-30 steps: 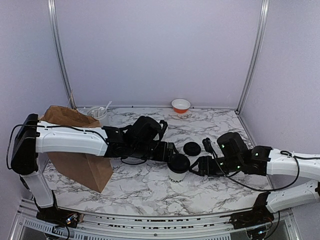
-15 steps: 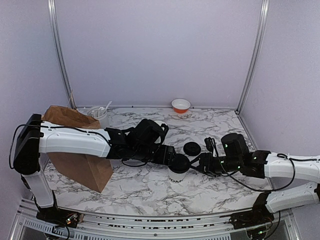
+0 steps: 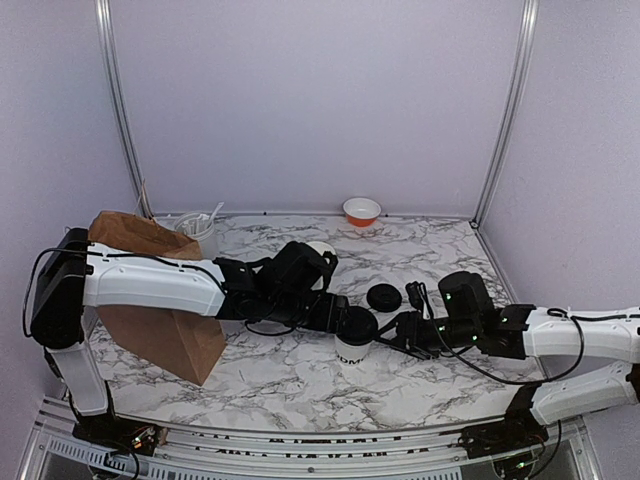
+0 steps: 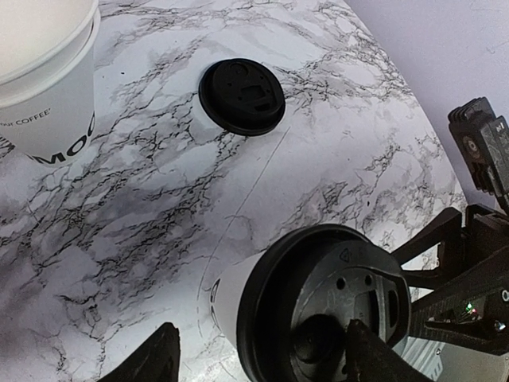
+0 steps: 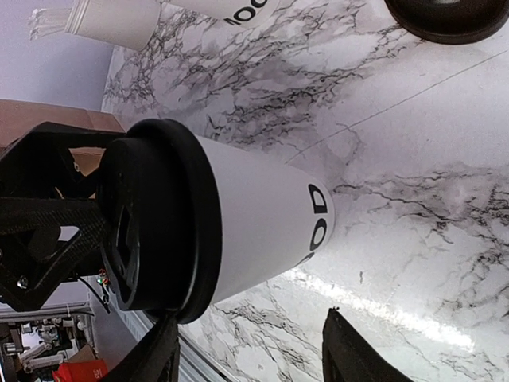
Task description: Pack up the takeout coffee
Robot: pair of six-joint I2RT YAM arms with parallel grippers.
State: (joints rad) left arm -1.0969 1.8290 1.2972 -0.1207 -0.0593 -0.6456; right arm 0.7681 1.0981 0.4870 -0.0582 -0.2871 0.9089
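A white takeout coffee cup (image 3: 353, 348) with dark lettering and a black lid on it (image 3: 357, 325) stands mid-table. My left gripper (image 3: 336, 311) is open just left of and above that lid (image 4: 318, 310); one finger (image 4: 374, 358) lies over the lid top, the other (image 4: 151, 360) stands clear of the cup. From the right, my right gripper (image 3: 402, 330) is open and level with the cup (image 5: 262, 215), and one of its fingertips touches the cup's lid. A second, unlidded cup (image 3: 321, 250) stands behind my left wrist. A loose black lid (image 3: 383, 297) lies flat to the cup's right.
A brown paper bag (image 3: 160, 310) stands at the left under my left arm. A grey-white canister of utensils (image 3: 198, 228) is at the back left. An orange-and-white bowl (image 3: 361, 210) sits by the back wall.
My right gripper has turned a little but hardly moved. My left gripper has edged toward the cup's lid. Both sets of jaws have narrowed a little.
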